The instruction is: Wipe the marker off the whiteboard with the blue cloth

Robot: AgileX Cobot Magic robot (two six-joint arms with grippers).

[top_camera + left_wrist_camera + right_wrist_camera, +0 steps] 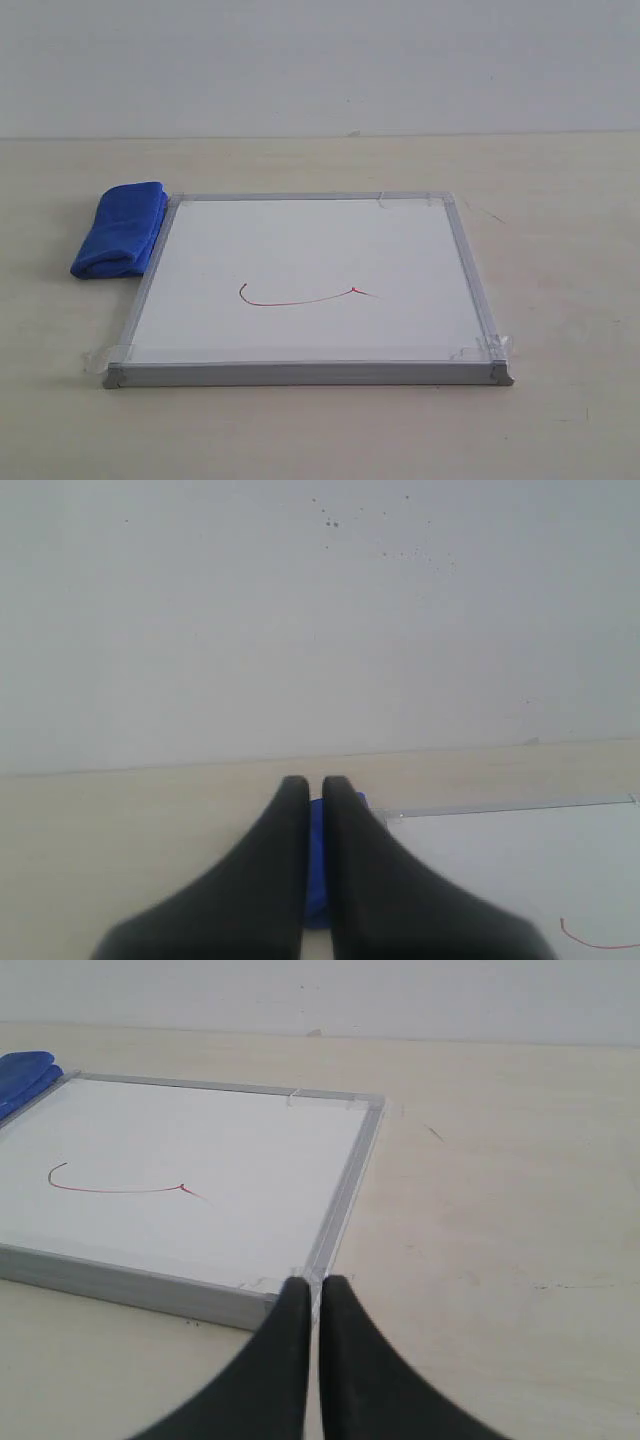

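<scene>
The whiteboard [300, 240] lies flat on the table, silver-framed with taped corners. On it is a marker [300, 301] line, a thin red curve hooked at both ends. The blue cloth [120, 230] lies rolled on the table against the board's far left edge. Neither gripper shows in the exterior view. My left gripper [315, 780] is shut and empty, held in the air; the blue cloth [316, 865] shows through the slit between its fingers, lying beyond them. My right gripper [314, 1282] is shut and empty, its tips lined up with the whiteboard's [200, 1130] near right corner.
A pale wooden table [560, 250] stretches around the board, and a plain white wall [320, 60] stands behind it. Clear tape [480, 350] sticks out at the board's corners.
</scene>
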